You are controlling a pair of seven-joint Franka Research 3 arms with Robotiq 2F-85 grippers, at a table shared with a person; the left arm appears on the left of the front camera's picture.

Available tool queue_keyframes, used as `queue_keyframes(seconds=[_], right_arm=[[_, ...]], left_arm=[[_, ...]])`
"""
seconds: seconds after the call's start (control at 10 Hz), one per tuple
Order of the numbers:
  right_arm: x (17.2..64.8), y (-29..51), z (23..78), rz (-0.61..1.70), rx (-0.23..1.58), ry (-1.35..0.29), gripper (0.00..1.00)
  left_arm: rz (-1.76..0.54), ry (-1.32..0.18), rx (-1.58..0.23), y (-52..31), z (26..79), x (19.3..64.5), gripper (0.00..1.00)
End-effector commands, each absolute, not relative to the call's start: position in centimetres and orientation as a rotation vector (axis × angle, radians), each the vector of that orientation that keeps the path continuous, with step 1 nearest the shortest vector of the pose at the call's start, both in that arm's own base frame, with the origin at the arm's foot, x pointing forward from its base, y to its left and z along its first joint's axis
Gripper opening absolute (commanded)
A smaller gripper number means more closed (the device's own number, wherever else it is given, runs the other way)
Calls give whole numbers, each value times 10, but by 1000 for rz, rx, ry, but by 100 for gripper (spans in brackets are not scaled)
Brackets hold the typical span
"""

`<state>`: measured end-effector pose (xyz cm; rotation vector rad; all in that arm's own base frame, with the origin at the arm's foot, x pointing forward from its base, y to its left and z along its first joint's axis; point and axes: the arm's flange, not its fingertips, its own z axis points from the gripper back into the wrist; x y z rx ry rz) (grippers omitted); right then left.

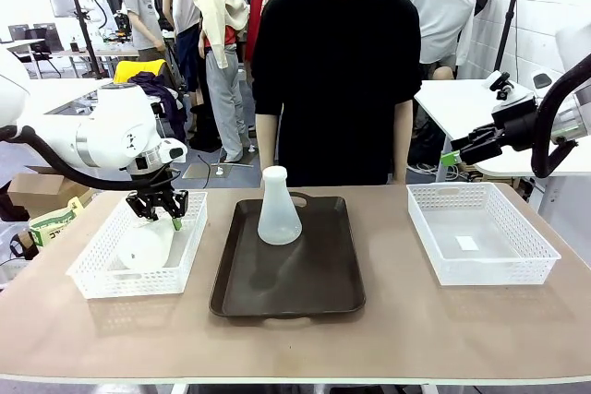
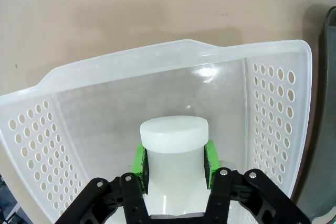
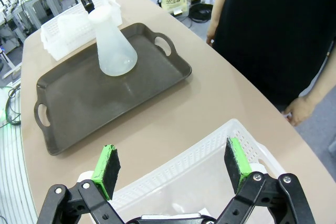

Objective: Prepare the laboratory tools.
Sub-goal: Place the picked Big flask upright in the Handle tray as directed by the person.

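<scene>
A light brown table (image 1: 434,320) carries, in the front view, a dark brown handled plastic tray (image 1: 286,274) at the middle, flanked by a white perforated plastic basket on the robot's left (image 1: 97,274) and a matching white lattice basket on its right (image 1: 434,237). One translucent frosted-white conical flask (image 1: 278,209) stands upright on the tray's far half, neck up. The second flask, alike in shape (image 1: 146,246), lies on its side inside the left basket with its neck at the left gripper (image 1: 157,212), so its long axis runs roughly across the fingers. In the left wrist view the green pads (image 2: 139,161) press on both sides of the neck just below the lip: the left gripper is pinching that flask. Lifting it probably means drawing it up clear of the basket wall, then across to the tray just beside. The right gripper (image 3: 173,169) hovers with its jaws spread wide above the right basket, holding nothing, well apart from both flasks.
</scene>
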<state>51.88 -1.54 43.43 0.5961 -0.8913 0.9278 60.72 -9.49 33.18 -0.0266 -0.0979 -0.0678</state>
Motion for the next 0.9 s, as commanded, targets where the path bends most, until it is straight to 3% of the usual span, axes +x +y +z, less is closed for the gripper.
queue_keyframes(seconds=[0.0,0.5,0.8], right_arm=[[518,-16,433,934,595,-884,100],[518,-16,433,934,595,-884,100],[518,-16,433,934,595,-884,100]], left_arm=[[-68,-109,-27,-95,332,608,0],[-68,-98,-27,-95,332,607,0],[-83,-96,-50,-81,366,595,0]])
